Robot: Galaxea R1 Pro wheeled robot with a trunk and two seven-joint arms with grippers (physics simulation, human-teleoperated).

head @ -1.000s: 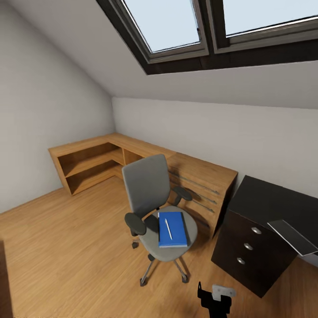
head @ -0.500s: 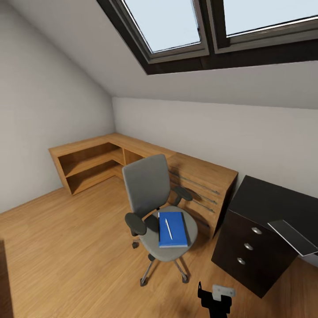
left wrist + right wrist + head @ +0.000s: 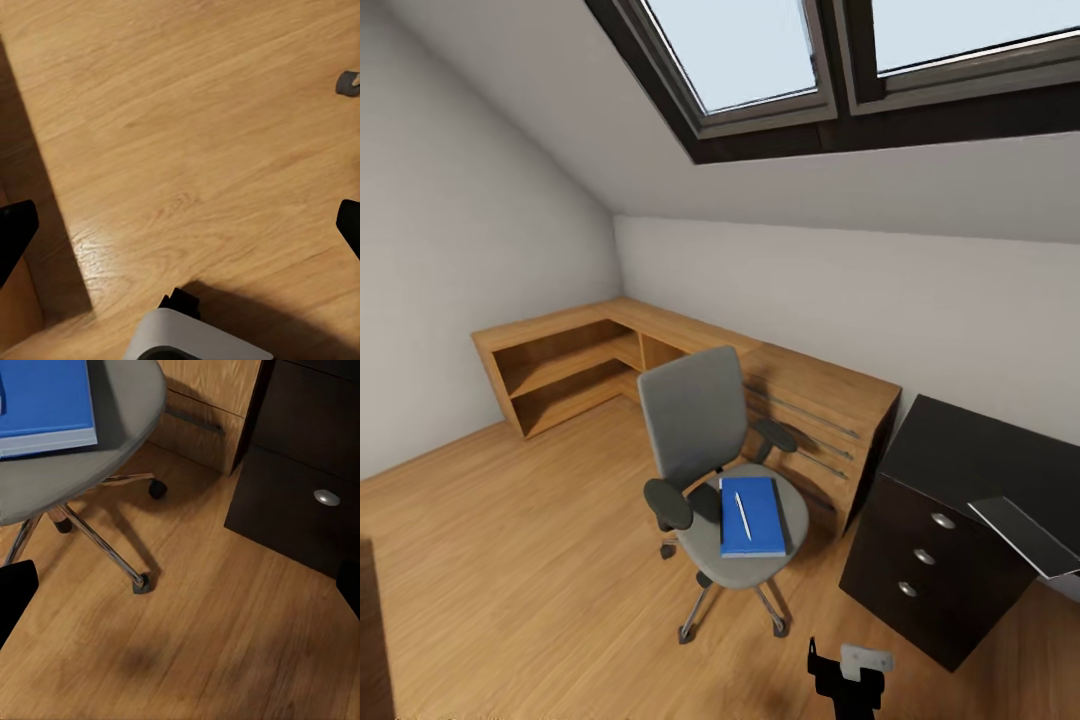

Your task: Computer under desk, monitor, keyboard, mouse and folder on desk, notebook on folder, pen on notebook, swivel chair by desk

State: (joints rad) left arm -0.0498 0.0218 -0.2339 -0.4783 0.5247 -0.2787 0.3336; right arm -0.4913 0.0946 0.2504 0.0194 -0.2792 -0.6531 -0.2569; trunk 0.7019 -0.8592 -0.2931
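The chair (image 3: 720, 480) stands mid-floor with the folder (image 3: 752, 515) flat on its seat and the pen (image 3: 742, 516) lying on the folder. The black surface (image 3: 970, 460) with its drawers (image 3: 925, 555) is to the right. Both hands (image 3: 180, 225) (image 3: 180, 585) hang spread and empty above the floor (image 3: 510, 540).

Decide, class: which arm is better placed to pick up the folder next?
Right. Its wrist view already faces the chair and the folder, with the desk beside; the left wrist view faces bare floor.
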